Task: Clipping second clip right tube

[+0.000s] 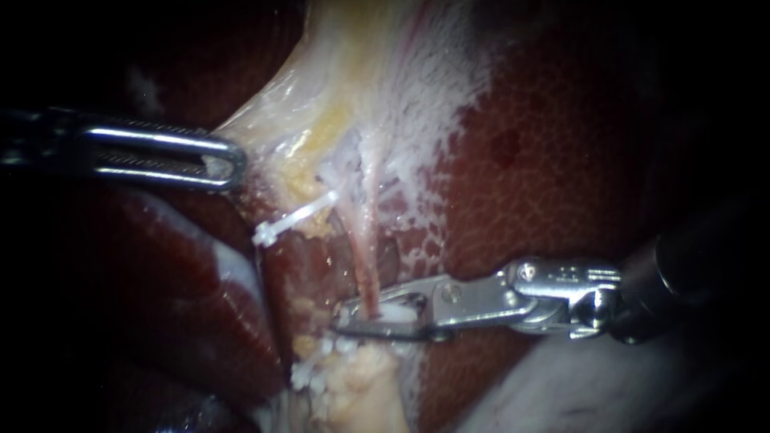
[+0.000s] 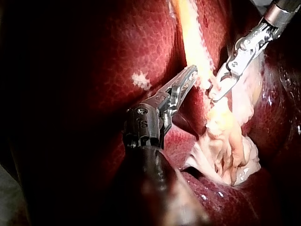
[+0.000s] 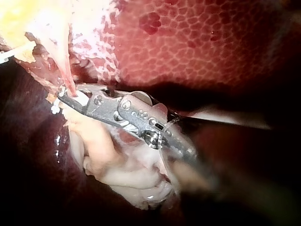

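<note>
Surgical setting: glistening liver [image 1: 577, 160] lit close up, slim steel left instrument [image 1: 234, 164] and right instrument [image 1: 342, 316] reaching in.

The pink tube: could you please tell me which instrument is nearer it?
Right. The right instrument holds a clip at the pink tube; the left instrument lies well apart.

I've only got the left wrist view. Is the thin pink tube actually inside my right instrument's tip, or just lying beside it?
Observer: Inside. In the endoscope view the thin pink tube runs down into the tip of the slender metal right instrument, which holds a white plastic clip around it.
Operator: Any other clip close by?
Observer: Yes. A second white clip lies slantwise further up, left of the pink tube and below the slender metal left instrument, which grips the pale yellowish tissue.
</note>
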### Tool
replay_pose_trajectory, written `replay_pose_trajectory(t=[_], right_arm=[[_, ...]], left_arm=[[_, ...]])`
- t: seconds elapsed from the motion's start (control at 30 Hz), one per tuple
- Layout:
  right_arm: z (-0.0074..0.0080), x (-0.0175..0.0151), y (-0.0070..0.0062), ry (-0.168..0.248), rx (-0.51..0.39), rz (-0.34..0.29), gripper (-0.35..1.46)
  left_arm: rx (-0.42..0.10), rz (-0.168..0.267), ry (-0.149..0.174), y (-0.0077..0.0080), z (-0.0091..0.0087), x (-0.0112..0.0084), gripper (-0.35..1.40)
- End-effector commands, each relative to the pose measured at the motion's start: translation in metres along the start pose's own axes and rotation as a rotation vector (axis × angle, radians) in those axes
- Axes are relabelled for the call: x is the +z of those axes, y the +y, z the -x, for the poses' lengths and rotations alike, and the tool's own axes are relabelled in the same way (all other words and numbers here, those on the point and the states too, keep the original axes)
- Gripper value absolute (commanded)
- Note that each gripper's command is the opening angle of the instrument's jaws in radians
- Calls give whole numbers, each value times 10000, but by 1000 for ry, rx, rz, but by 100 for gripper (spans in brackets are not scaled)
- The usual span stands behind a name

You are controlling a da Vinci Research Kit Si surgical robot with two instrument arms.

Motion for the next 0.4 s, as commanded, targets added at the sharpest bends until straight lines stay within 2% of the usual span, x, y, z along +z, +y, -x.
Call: replay_pose_trajectory(t=[0.03, 0.4], right_arm=[[0, 0, 0, 0, 0, -2, -35], [3, 0, -1, 1, 16, -9, -35]], left_arm=[[0, 0, 0, 0, 0, 0, -16], [0, 1, 0, 2, 0, 2, -16]])
